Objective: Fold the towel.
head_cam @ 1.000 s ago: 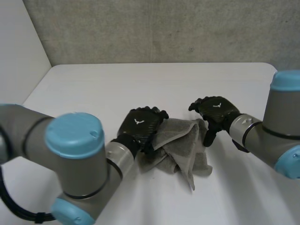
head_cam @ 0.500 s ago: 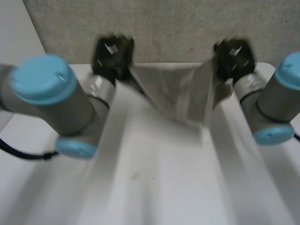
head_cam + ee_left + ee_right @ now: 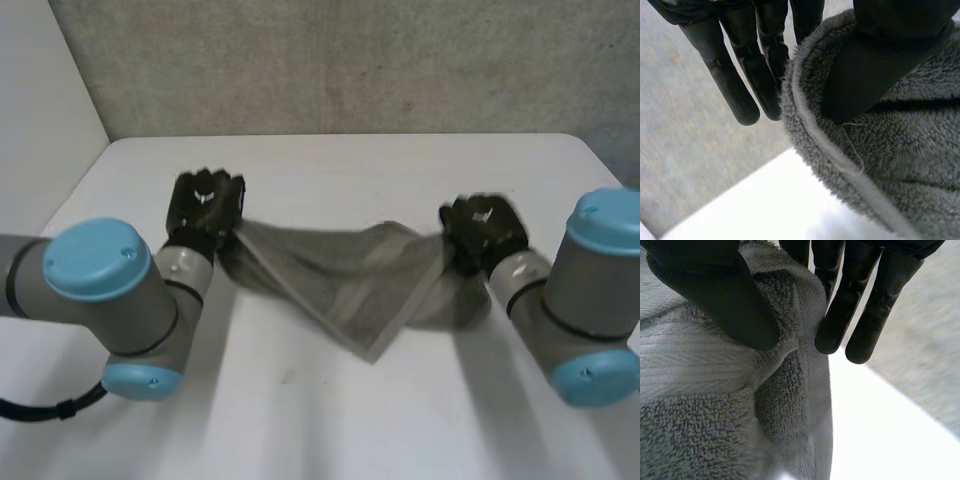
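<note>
Grey towel [image 3: 340,278] hangs stretched side to side, left hand [image 3: 205,200] and right hand [image 3: 485,228] each pinching an end.

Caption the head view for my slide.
The left hand and right hand each pinch an end of the grey towel, sagging between them over the table.

Grey towel [image 3: 710,410] edge is pinched between the thumb and straight fingers [image 3: 840,305] of the right hand [image 3: 715,295]; cloth is bunched under the palm. White desk [image 3: 880,435] is seen beyond.

Head overview, wrist close-ups on towel [image 3: 340,285]
</note>
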Available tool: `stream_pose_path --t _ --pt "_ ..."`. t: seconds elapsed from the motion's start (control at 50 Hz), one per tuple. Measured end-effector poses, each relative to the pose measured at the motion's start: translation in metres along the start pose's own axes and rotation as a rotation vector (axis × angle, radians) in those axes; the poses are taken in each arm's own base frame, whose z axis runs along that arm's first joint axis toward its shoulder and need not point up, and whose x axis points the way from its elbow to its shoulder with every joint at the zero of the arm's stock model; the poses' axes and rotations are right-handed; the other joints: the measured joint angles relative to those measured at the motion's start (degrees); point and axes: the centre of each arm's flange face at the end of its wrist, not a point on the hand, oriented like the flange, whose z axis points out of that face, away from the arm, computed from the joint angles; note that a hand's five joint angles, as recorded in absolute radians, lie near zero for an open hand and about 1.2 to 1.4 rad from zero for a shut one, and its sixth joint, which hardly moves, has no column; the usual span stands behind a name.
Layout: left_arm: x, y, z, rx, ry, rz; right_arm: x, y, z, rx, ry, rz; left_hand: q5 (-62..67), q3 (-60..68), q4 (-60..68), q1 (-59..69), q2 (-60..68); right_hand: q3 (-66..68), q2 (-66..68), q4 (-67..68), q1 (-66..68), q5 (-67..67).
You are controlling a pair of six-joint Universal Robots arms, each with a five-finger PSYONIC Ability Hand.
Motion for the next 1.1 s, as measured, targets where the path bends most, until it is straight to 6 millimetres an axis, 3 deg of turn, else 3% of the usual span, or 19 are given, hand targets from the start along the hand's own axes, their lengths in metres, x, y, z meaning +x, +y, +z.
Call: stream_pose_path --t 0.12,0.24,0.4,0.42,0.46,0.48,0.54,0.56,0.6,0.62,0.66,0.72,0.74,0.96,1.1 --pt "-0.003 0.020 -0.002 -0.053 -0.007 0.006 -0.026 0.012 -0.019 -0.082 -0.119 -0.029 -0.3 -0.2 -0.3 -0.2 -0.2 0.0 0.0 0.1 0.0 0.5" --pt "-0.011 0.025 -0.003 -0.079 -0.024 0.008 -0.035 0.003 -0.026 -0.068 -0.155 -0.085 -2.0 -1.9 -1.9 -2.3 -2.4 0.0 0.0 0.1 0.0 0.6" --pt "-0.012 0.010 -0.018 -0.062 -0.016 0.004 -0.014 -0.027 -0.013 0.021 -0.068 -0.108 -26.5 -27.0 -27.1 -26.6 -27.1 0.0 0.0 0.1 0.0 0.6" --pt "-0.010 0.005 -0.021 -0.053 -0.004 0.002 -0.009 -0.031 -0.009 0.035 -0.048 -0.107 -35.5 -36.3 -36.4 -36.5 -36.3 0.0 0.0 0.1 0.0 0.6" --pt "-0.002 -0.004 -0.027 -0.028 0.026 -0.002 0.000 -0.038 -0.002 0.056 -0.014 -0.106 -35.5 -36.3 -36.4 -36.5 -36.3 0.0 0.0 0.1 0.0 0.6" --pt "0.000 -0.007 -0.029 -0.020 0.036 -0.004 0.003 -0.040 0.002 0.062 -0.001 -0.106 -45.9 -45.6 -45.7 -45.8 -45.6 0.0 0.0 0.1 0.0 0.6" --pt "0.010 -0.018 -0.036 0.009 0.078 -0.008 0.013 -0.044 0.013 0.072 0.041 -0.105 -48.0 -47.8 -47.9 -47.5 -47.8 -1.1 -0.9 -1.2 0.0 0.4" --pt "0.017 -0.023 -0.040 0.025 0.102 -0.010 0.020 -0.044 0.022 0.071 0.075 -0.105 -49.0 -48.9 -49.0 -48.6 -49.0 -2.5 -2.6 -2.7 -0.5 0.2" --pt "0.021 -0.028 -0.042 0.038 0.120 -0.012 0.027 -0.043 0.029 0.064 0.104 -0.107 -49.3 -49.3 -49.4 -49.1 -49.4 -16.8 -16.5 -17.0 -14.1 -13.3" --pt "0.024 -0.031 -0.045 0.046 0.134 -0.014 0.032 -0.042 0.034 0.054 0.131 -0.109 -49.4 -49.6 -49.7 -49.2 -49.7 -29.6 -30.8 -29.9 -26.6 -25.8" --pt "0.027 -0.034 -0.047 0.051 0.144 -0.015 0.038 -0.040 0.038 0.040 0.158 -0.113 -49.6 -49.6 -49.7 -49.2 -49.8 -47.6 -47.6 -47.2 -38.9 -43.2" --pt "0.027 -0.036 -0.051 0.048 0.151 -0.016 0.043 -0.038 0.039 0.020 0.183 -0.116 -49.6 -49.9 -49.9 -49.6 -50.0 -47.6 -47.6 -47.2 -38.9 -43.2" --pt "0.027 -0.037 -0.052 0.044 0.151 -0.016 0.044 -0.037 0.038 0.010 0.191 -0.116 -49.7 -49.9 -49.9 -49.6 -50.0 -55.8 -54.8 -54.9 -41.8 -51.7" --pt "0.007 -0.028 -0.059 -0.017 0.112 -0.008 0.043 -0.053 -0.009 0.011 0.193 -0.114 -49.7 -50.0 -50.1 -49.8 -50.2 -55.8 -54.8 -54.9 -41.8 -51.9" --pt "-0.005 -0.023 -0.057 -0.033 0.078 -0.007 0.019 -0.063 -0.050 0.028 0.115 -0.087 -49.7 -50.0 -50.1 -49.8 -50.2 -55.7 -54.8 -54.9 -41.8 -51.9"
